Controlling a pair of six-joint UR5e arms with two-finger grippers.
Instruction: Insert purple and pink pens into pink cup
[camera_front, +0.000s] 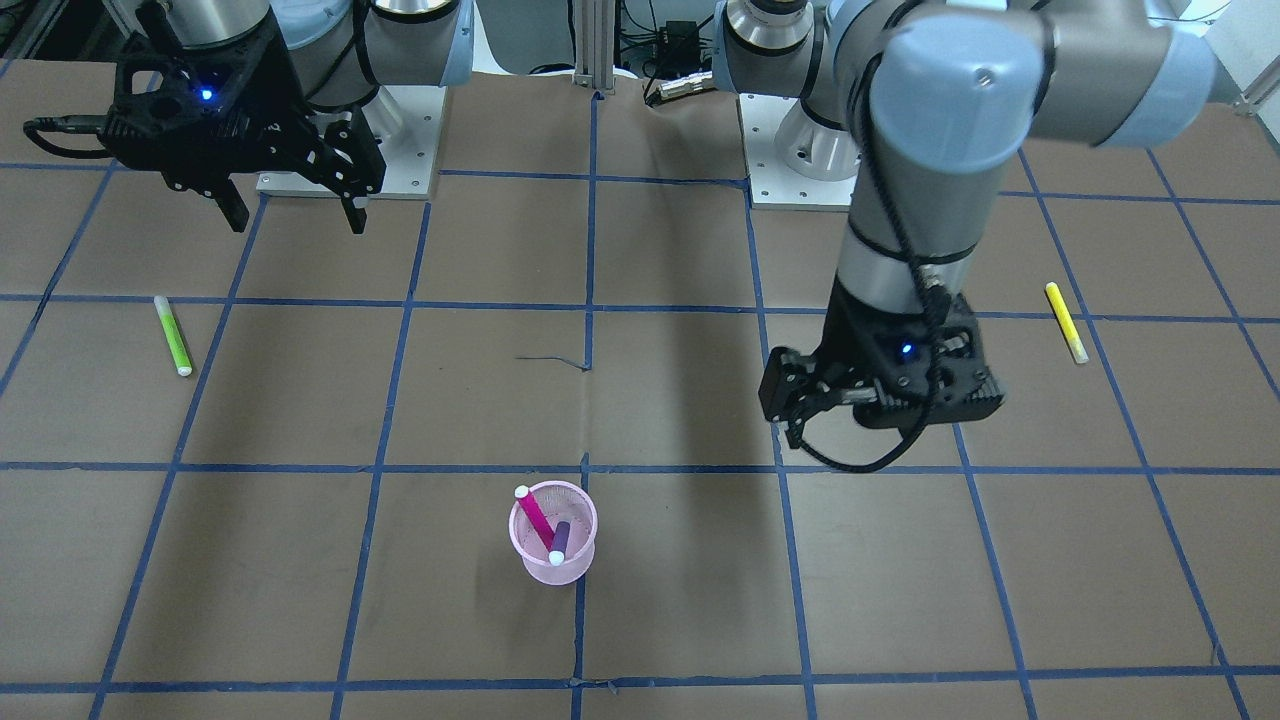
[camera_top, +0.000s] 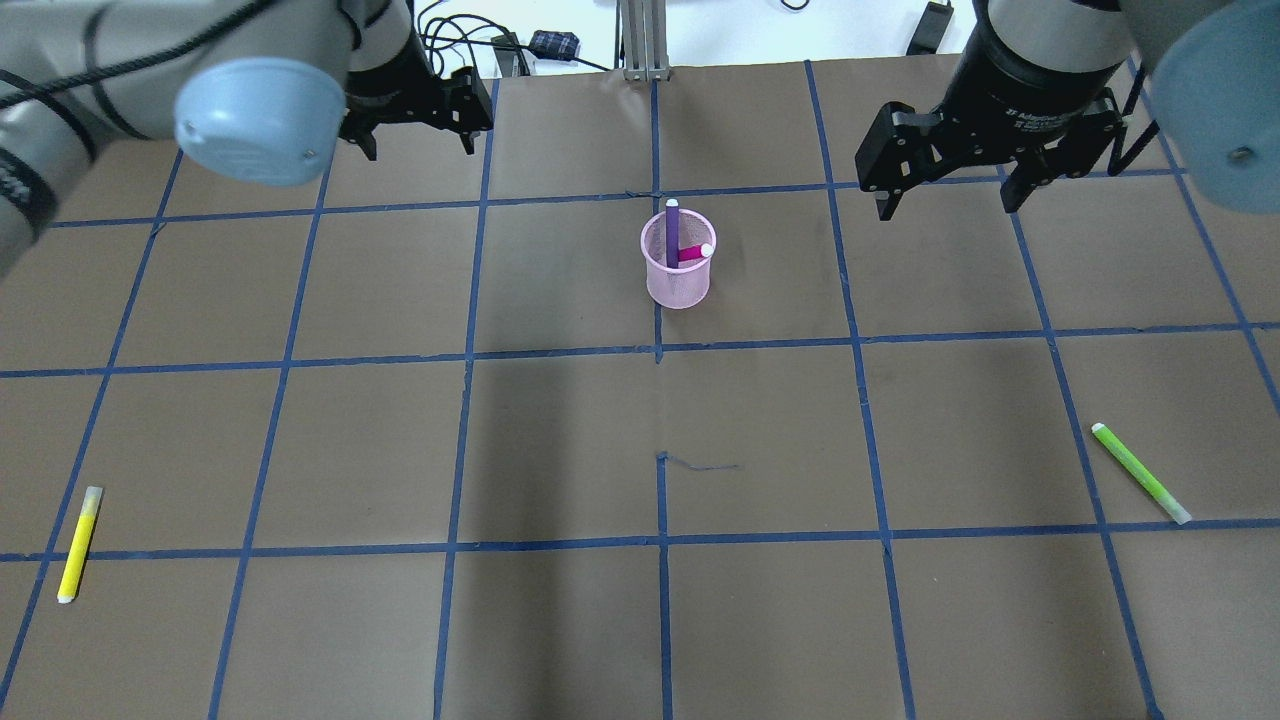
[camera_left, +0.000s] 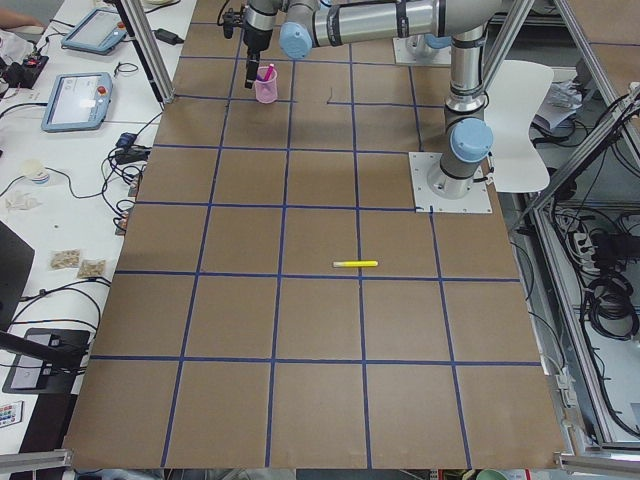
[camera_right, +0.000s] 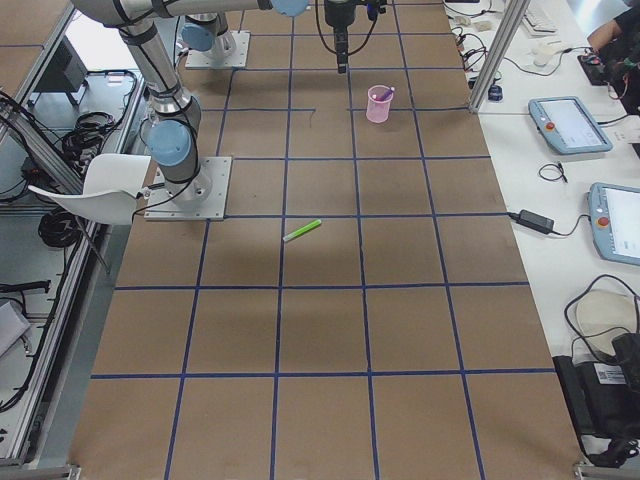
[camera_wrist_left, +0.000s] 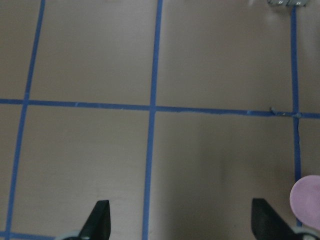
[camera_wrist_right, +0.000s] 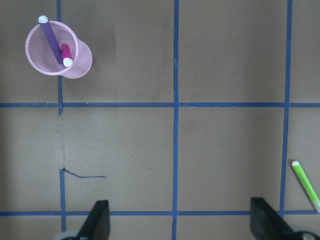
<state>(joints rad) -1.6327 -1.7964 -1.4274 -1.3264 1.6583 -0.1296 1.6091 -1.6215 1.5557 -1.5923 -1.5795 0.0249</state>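
Observation:
The pink mesh cup (camera_top: 678, 285) stands upright on the brown table, far from the robot near the centre line. The purple pen (camera_top: 672, 235) and the pink pen (camera_top: 692, 254) both stand tilted inside it, white caps up. They also show in the right wrist view: cup (camera_wrist_right: 80, 65), purple pen (camera_wrist_right: 51, 37), pink pen (camera_wrist_right: 65, 52). My left gripper (camera_top: 420, 148) is open and empty, off to the cup's left; the cup's edge (camera_wrist_left: 307, 200) shows at the right of the left wrist view. My right gripper (camera_top: 947, 208) is open and empty, raised high to the cup's right.
A yellow pen (camera_top: 78, 545) lies on the table near the robot on its left side. A green pen (camera_top: 1140, 473) lies on its right side and shows in the right wrist view (camera_wrist_right: 306, 186). Blue tape lines grid the table.

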